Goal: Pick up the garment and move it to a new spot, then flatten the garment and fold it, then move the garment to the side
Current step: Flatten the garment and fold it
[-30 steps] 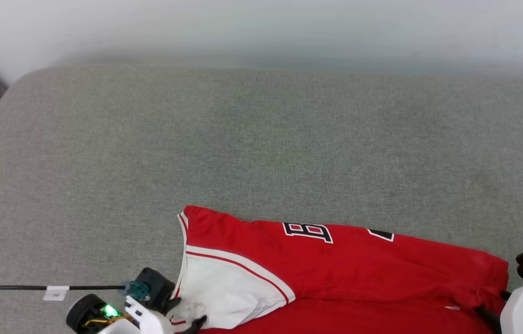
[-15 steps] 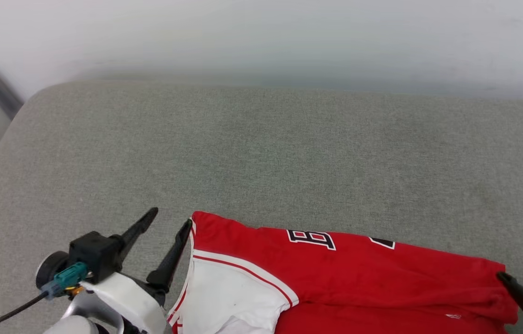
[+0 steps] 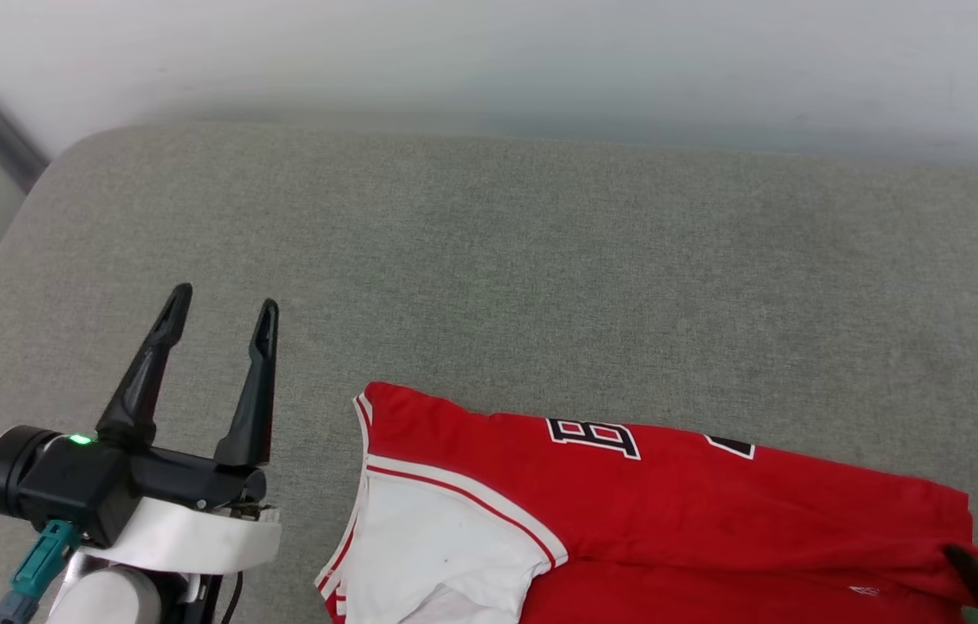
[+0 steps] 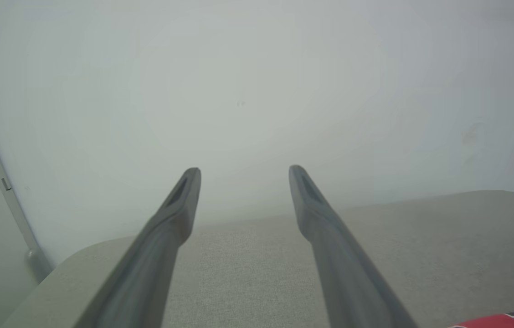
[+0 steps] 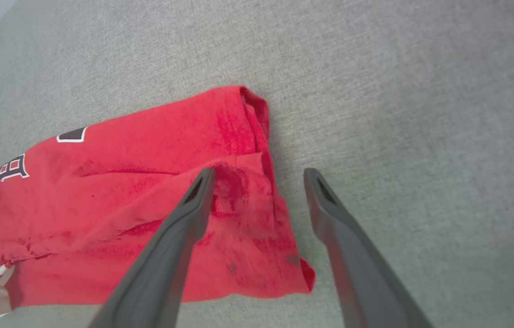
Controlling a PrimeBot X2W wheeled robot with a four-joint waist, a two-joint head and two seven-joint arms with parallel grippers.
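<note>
rumpled garment (image 5: 138, 191) hem, right wrist view

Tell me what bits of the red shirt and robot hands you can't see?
- Red jersey T-shirt with white sleeve: the head view's bottom edge cuts off its lower part.
- Black-and-white chest lettering: in the head view, the shirt's fold hides all but a "B" and a scrap.
- Right gripper: the head view's lower corner cuts off all but a dark tip.

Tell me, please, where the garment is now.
In the head view's lower right, the garment lies on the grey cushion, right of the left gripper, with the right gripper at its right end.
</note>
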